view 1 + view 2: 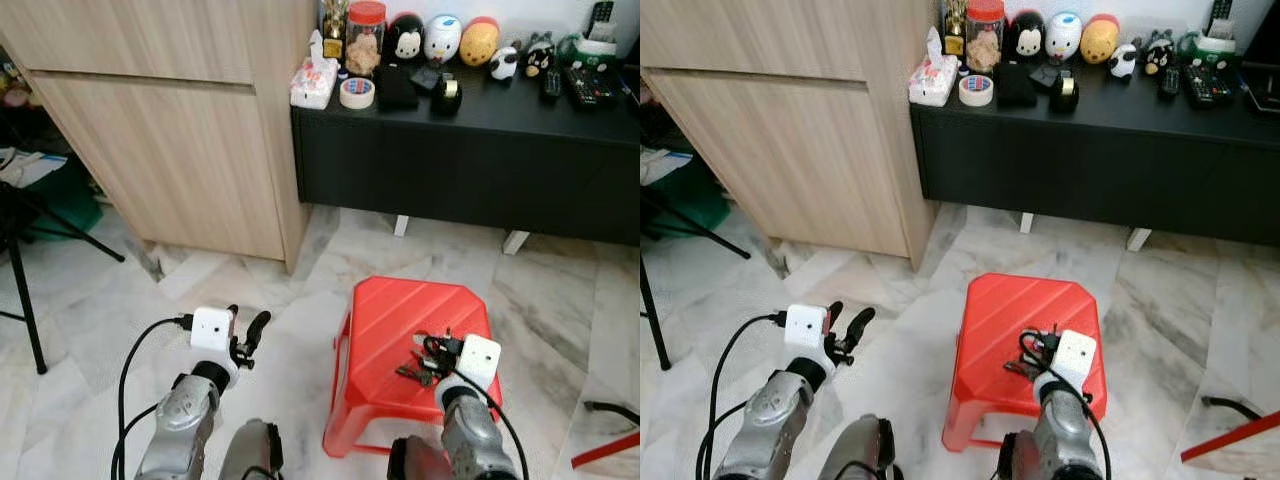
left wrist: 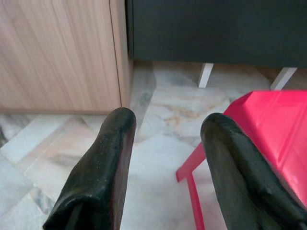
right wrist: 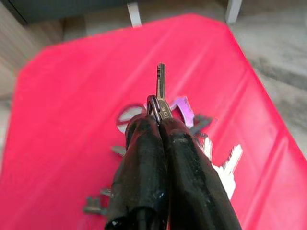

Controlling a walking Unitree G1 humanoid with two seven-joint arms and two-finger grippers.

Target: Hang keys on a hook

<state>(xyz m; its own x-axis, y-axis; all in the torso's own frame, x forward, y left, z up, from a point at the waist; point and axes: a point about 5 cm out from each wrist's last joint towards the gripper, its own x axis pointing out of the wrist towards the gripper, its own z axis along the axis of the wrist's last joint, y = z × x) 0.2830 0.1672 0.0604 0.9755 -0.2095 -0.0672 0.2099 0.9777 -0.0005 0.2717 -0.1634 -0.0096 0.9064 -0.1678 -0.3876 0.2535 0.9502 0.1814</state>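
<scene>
Right wrist view: the right hand (image 3: pixel 160 125) is clenched on the keys (image 3: pixel 161 91) above the red stool (image 3: pixel 67 96). The left hand (image 1: pixel 245 335) hangs released over the floor (image 1: pixel 270 300).

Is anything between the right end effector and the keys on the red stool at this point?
No. The right end effector is already shut on the keys, pinching the bunch just above the red stool with nothing between them. The left end effector hangs open over the floor. No hook is visible.

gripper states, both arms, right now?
Left gripper: open, empty, above the floor beside the red stool.
Right gripper: shut on the keys, over the stool.
</scene>
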